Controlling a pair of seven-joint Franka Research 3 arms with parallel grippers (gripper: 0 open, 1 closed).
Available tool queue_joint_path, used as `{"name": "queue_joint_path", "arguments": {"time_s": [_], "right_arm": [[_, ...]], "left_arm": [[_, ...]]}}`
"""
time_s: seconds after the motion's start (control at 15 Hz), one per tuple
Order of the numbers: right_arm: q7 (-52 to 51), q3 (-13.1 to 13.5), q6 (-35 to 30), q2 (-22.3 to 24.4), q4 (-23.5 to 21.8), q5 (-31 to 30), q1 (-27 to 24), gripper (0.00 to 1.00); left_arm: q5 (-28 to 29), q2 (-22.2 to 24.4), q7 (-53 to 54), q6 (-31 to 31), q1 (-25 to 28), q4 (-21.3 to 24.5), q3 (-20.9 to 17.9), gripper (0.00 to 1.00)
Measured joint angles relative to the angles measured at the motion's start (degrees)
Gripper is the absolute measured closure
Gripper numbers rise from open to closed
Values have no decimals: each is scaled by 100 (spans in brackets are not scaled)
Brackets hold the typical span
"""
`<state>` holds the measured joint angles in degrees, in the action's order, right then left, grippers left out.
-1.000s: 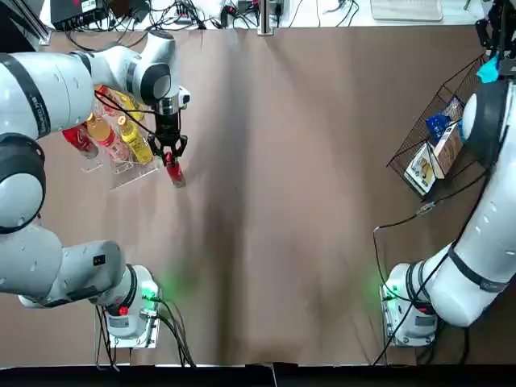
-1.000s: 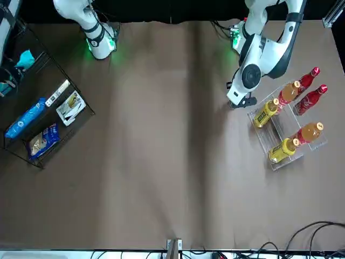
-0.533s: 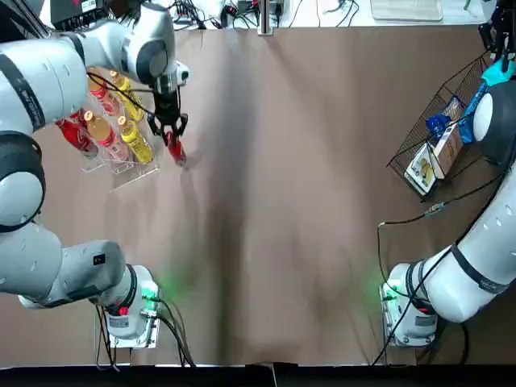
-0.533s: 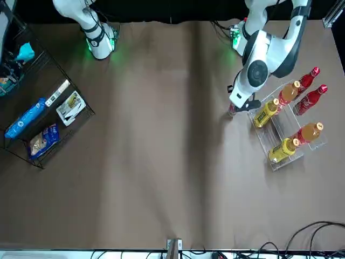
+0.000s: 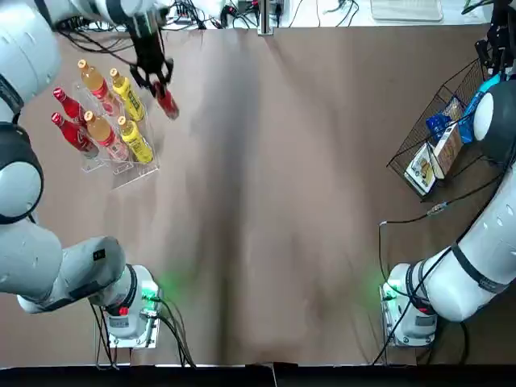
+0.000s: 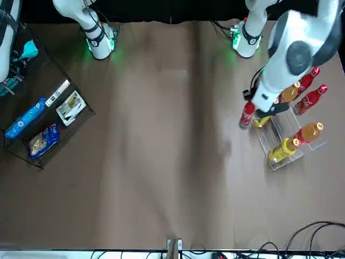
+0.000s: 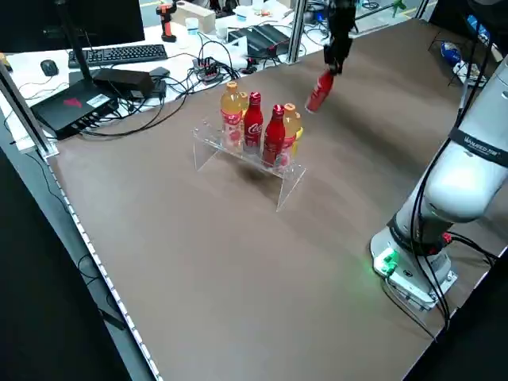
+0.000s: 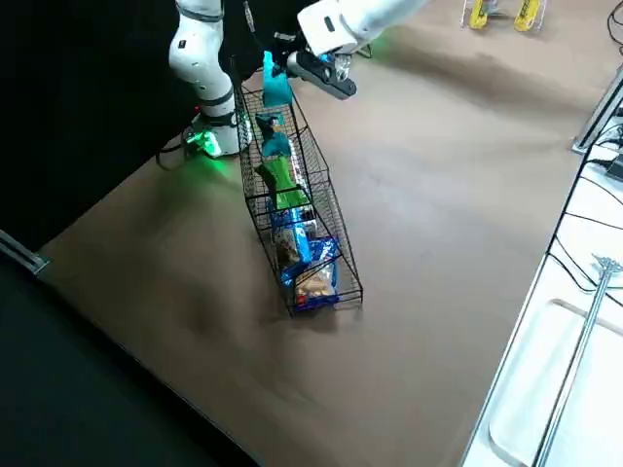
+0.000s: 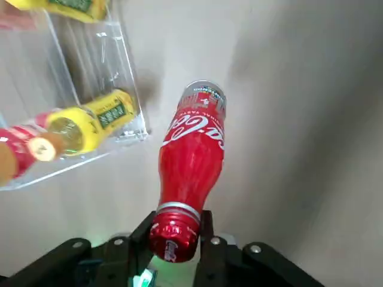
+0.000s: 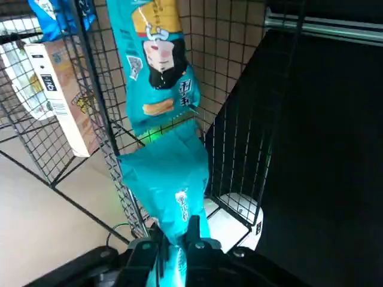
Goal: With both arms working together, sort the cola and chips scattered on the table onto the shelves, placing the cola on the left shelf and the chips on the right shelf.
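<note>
My left gripper (image 5: 153,78) is shut on the cap of a red cola bottle (image 5: 167,103), which hangs tilted above the table just beyond the far end of the left shelf (image 5: 129,171). The wrist view shows the cola (image 9: 192,152) pinched at its cap by that gripper (image 9: 177,232). Two more cola bottles (image 5: 69,119) stand on the clear rack. My right gripper (image 10: 176,242) is shut on a teal chips packet (image 10: 170,179) against the right shelf (image 8: 316,229). A green packet (image 8: 282,182) and another teal one (image 8: 275,144) lie inside it.
Orange and yellow bottles (image 5: 121,109) share the clear rack with the cola. Blue bags (image 8: 304,255) and a white box (image 5: 446,151) fill the wire rack's lower part. Cables and gear line the table's far edge (image 5: 258,20). The arm bases (image 5: 133,310) glow green.
My left gripper has carried the cola bottle away from the robot, past the rack toward the table's far side. The right gripper kept the teal packet at the wire rack, shifting only slightly.
</note>
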<state>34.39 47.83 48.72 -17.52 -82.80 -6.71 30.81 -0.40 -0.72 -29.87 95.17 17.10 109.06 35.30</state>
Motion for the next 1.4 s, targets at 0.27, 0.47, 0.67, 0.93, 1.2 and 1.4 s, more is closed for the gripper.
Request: {"name": "queue_joint_path", "arguments": {"time_s": [0.27, 0.47, 0.67, 0.93, 1.2, 1.4], "right_arm": [[5, -3, 41, 0, -123, -10, -60, 84], [7, -15, 80, 0, -135, -68, -116, 77], [7, -33, 88, 0, -144, -119, -138, 48], [-11, -78, 118, 22, -125, -121, -162, 48], [-18, -742, 516, 363, -59, -36, -575, 48], [-17, -1361, 1056, 688, -40, 373, -1078, 48]], "left_arm": [[256, 11, 597, -732, 277, -943, -9, 69], [575, 13, 1180, -1274, 424, -1336, -22, 69], [651, 27, 2097, -1735, 864, -1616, -27, 69], [661, 38, 2771, -1806, 1497, -1762, -38, 69], [1010, 37, 3139, -1910, 1945, -1881, -47, 69], [1073, 38, 3413, -1961, 2262, -1977, -47, 69]]}}
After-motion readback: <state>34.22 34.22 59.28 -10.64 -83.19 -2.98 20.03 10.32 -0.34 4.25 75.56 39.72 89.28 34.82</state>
